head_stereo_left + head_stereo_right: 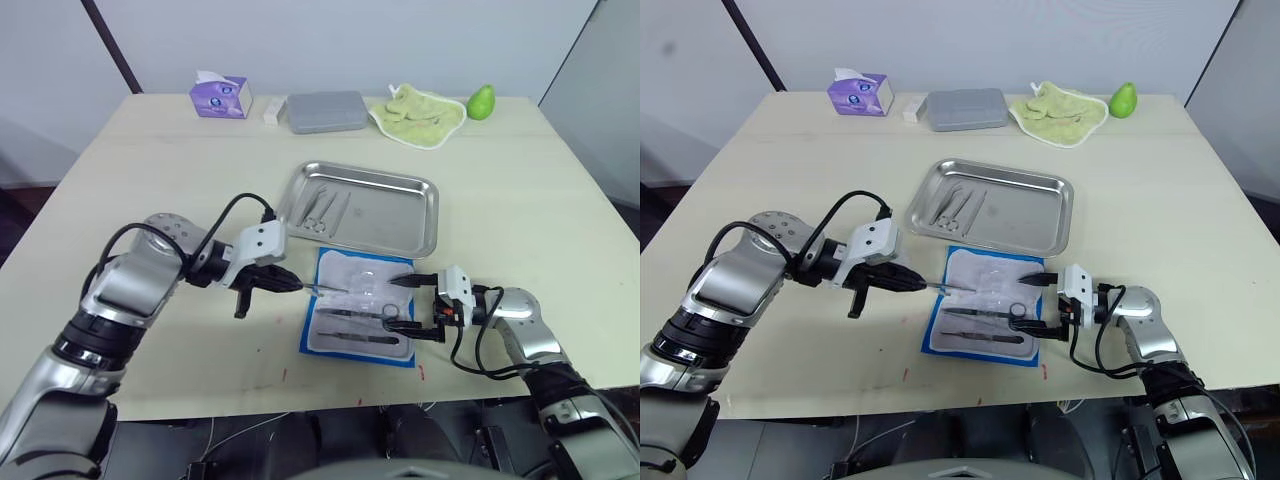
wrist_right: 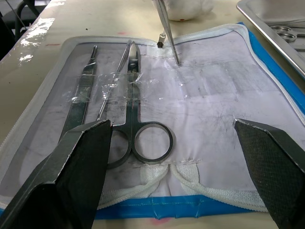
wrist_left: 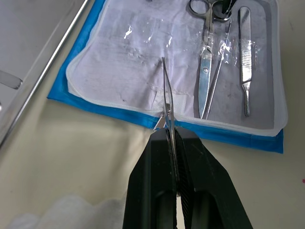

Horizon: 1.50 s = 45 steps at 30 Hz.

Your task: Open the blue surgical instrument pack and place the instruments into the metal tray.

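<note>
Near the counter's front edge, the blue pack lies open; left gripper pinches tweezers, right gripper spread wide. Some instruments in tray, scissors remain.

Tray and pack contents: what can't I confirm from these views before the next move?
- Tray: the instruments in it are too small in the eye views to count or name; the wrist views cut it at the edge.
- Pack: in the left wrist view, the left gripper covers the near end of the tweezers it holds.
- In the right wrist view, the right gripper's finger hides the scalpel handle's end.
</note>
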Each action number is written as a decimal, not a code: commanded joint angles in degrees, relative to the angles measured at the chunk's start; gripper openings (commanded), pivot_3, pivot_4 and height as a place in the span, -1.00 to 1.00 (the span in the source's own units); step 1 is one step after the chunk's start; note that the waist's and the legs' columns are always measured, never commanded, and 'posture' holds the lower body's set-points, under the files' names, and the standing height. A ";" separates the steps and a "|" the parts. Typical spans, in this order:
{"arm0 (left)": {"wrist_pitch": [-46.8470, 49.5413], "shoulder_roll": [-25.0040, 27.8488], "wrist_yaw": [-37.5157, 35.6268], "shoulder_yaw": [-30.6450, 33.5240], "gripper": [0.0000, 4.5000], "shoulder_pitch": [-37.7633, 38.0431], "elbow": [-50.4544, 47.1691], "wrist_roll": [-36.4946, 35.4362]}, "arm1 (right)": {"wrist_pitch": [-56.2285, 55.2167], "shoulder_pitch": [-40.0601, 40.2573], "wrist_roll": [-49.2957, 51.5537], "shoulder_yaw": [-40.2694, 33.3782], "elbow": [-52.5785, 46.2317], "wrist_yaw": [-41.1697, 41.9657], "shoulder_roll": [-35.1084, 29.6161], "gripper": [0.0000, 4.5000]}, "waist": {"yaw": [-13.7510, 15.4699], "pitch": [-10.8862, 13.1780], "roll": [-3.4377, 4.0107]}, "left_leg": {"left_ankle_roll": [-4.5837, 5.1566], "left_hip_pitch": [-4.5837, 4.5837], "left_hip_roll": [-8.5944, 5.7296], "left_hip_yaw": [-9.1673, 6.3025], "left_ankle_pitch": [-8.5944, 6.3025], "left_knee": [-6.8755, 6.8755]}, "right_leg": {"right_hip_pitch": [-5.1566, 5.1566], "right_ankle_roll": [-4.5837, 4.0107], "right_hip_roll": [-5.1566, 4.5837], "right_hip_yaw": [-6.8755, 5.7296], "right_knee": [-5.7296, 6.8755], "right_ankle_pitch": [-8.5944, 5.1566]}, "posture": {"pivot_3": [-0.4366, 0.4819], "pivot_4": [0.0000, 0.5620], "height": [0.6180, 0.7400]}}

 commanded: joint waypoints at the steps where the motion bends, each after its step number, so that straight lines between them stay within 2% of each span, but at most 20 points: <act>1: -1.76 -1.55 1.49 -1.11 -0.98 0.39 -1.78 0.82 | 2.03 1.96 -2.97 3.01 3.99 -0.41 0.33 1.00 | 0.06 0.00 0.00 | 0.00 0.00 0.00 0.00 0.00 0.00 | 0.00 0.00 0.00 0.00 0.00 0.00 | -0.05 -0.47 1.00; 18: 5.16 -4.27 3.25 -2.59 -0.98 -1.47 -6.43 -0.36 | 2.86 3.00 -2.70 2.81 2.37 -0.69 -0.49 1.00 | 0.22 0.01 0.02 | 0.00 -0.03 -0.01 -0.01 0.00 0.02 | 0.00 0.00 -0.02 0.00 -0.01 0.00 | -0.05 -0.47 1.00; 34: 2.97 -2.13 2.67 -0.22 -0.98 0.81 -3.54 -1.40 | 3.09 2.83 -2.66 2.91 2.35 -0.45 -0.60 1.00 | 0.16 0.01 0.02 | 0.00 -0.02 -0.01 0.00 0.00 0.02 | 0.00 0.00 -0.02 -0.01 -0.01 0.00 | -0.05 -0.47 1.00; 45: 0.86 -2.55 3.34 3.93 -0.98 3.48 -2.70 -4.54 | 3.28 2.86 -2.73 3.07 2.25 -0.45 -0.55 1.00 | 0.19 0.02 0.03 | 0.00 -0.03 -0.01 -0.02 0.00 0.01 | 0.00 0.00 -0.03 -0.03 -0.01 0.00 | -0.05 -0.47 1.00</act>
